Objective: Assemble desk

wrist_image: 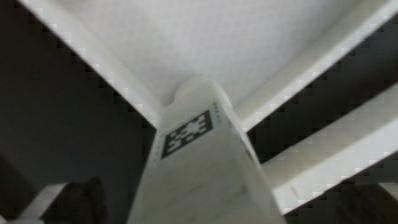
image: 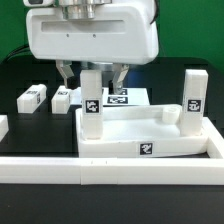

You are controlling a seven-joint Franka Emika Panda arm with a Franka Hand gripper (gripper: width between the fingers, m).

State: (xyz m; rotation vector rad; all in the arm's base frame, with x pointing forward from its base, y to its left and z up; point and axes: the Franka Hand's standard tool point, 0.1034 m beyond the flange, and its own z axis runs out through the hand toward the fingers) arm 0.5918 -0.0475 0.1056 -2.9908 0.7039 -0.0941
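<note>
Editor: Legs in the exterior view, pointing which way?

Photographer: Four counted. Centre leg point(image: 90, 108) stands upright, long axis vertical, at the desk top's point(image: 150, 132) corner on the exterior view's left. Right-corner leg point(image: 193, 95) is upright too. Outer loose leg point(image: 33, 96) and inner loose leg point(image: 62, 98) lie flat on the table point(image: 40, 128). One tray-like top holds just the two posts. Gripper point(image: 92, 84) straddles the centre leg, fingers spread, clear of it.

Editor: Wrist view?

Photographer: One leg, the centre leg point(wrist_image: 199, 165), seen down its length, tag showing. The desk top point(wrist_image: 214, 35) lies beneath.
</note>
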